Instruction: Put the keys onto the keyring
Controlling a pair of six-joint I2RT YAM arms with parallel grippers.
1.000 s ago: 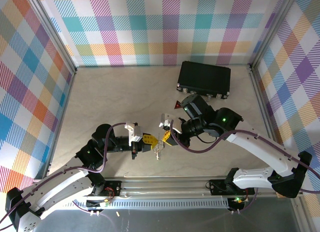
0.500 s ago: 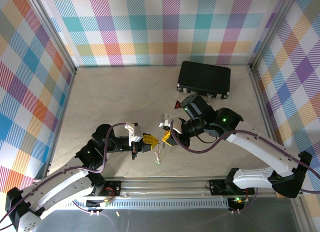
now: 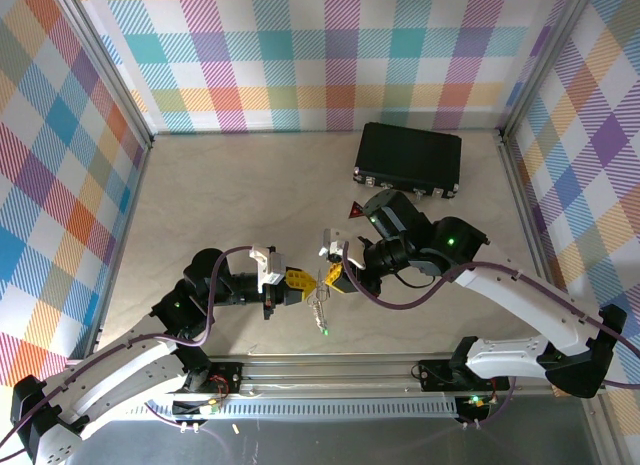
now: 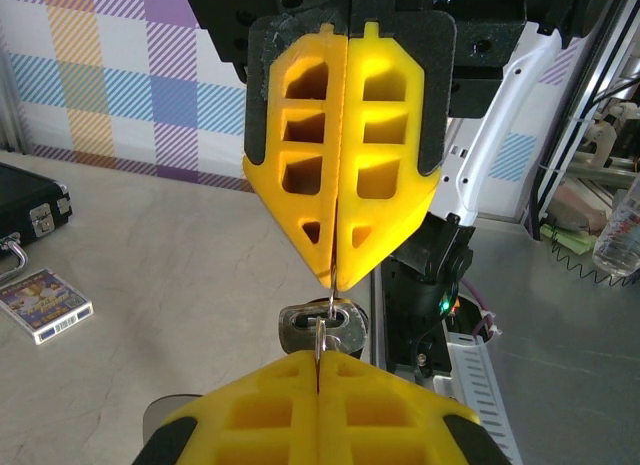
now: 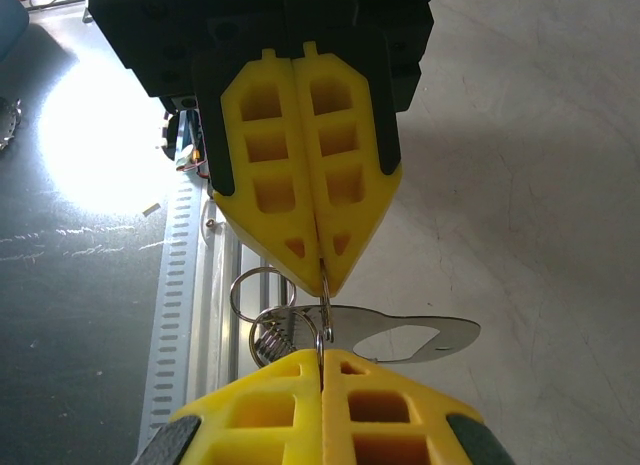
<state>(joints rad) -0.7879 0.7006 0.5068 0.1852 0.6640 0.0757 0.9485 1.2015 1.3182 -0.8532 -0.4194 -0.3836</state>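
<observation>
My left gripper (image 3: 305,283) and right gripper (image 3: 330,278) meet tip to tip above the table's near part. Both are shut on the thin wire of the keyring (image 3: 318,285) stretched between them. In the left wrist view my left gripper (image 4: 320,357) pinches the keyring (image 4: 330,310), and a grey key head (image 4: 300,330) with an oblong slot hangs on it; the right gripper (image 4: 335,280) clamps from above. In the right wrist view my right gripper (image 5: 322,357) holds the keyring (image 5: 324,315) opposite the left gripper (image 5: 322,275). A small bunch dangles below, ending in a green spot (image 3: 324,331).
A flat metal tag (image 5: 420,335), a small ring (image 5: 255,285) and a coil hang with the bunch. A black case (image 3: 408,157) lies at the back right, a patterned card (image 4: 45,305) nearby. A metal rail (image 3: 330,380) runs along the near edge.
The dangling bunch under the two grippers now hangs lower, and a green tip shows at its end. Both arms have barely moved and stay shut.
</observation>
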